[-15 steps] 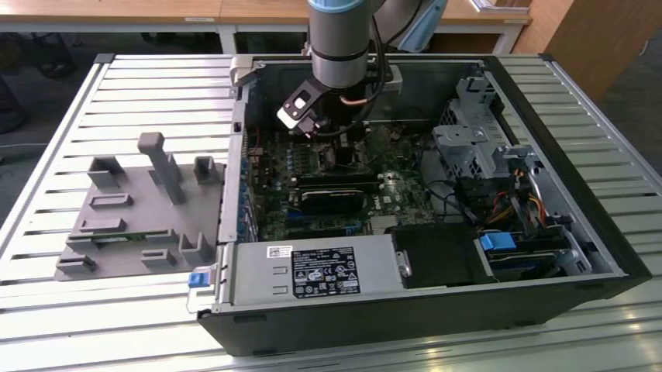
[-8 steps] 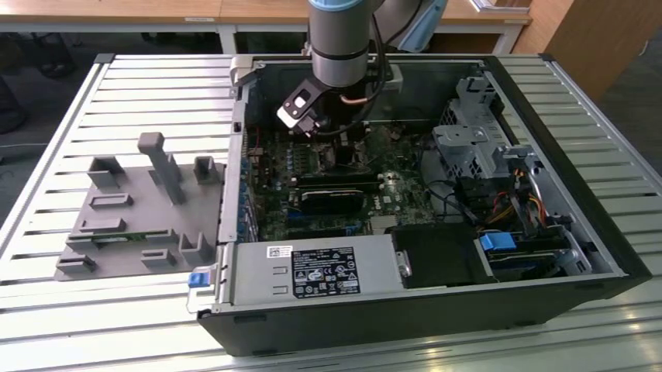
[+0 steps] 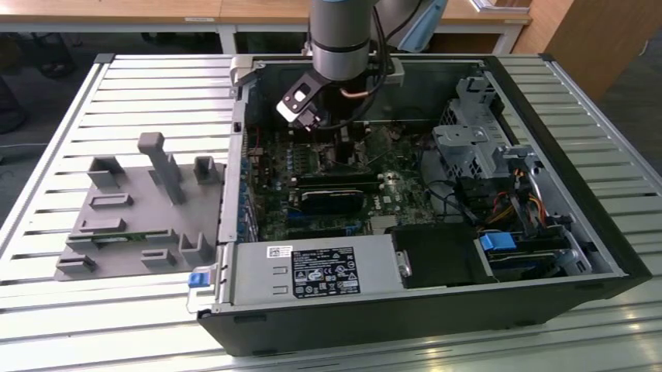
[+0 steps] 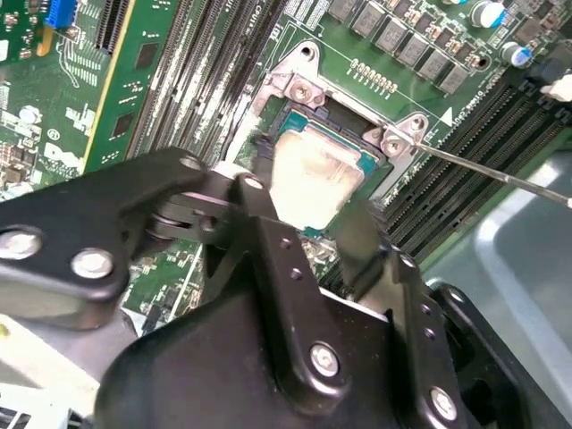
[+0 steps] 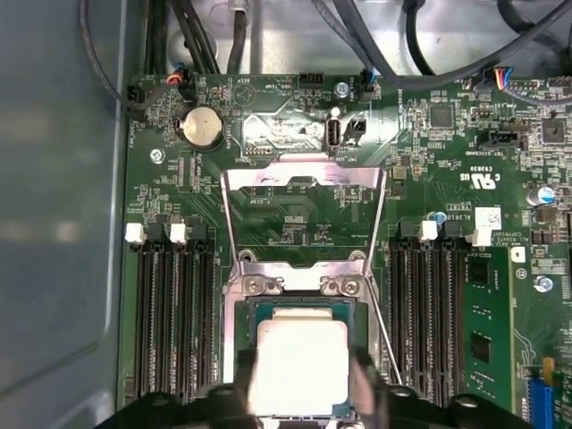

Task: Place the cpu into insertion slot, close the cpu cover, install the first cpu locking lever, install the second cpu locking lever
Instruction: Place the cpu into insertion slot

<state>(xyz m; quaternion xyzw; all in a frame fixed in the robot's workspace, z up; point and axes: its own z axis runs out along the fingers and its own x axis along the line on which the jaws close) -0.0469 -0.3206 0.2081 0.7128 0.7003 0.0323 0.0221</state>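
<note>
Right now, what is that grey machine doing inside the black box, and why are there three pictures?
The grey machine is a robot arm. One camera stands off to the side and sees it reaching into an open black computer case on a slatted metal table. Two more cameras ride near the arm's wrist and see the green circuit board up close. There the black gripper is open over a small square silver-grey chip right at the silver-rimmed square socket. The thin silver frame cover is flipped open.
</note>
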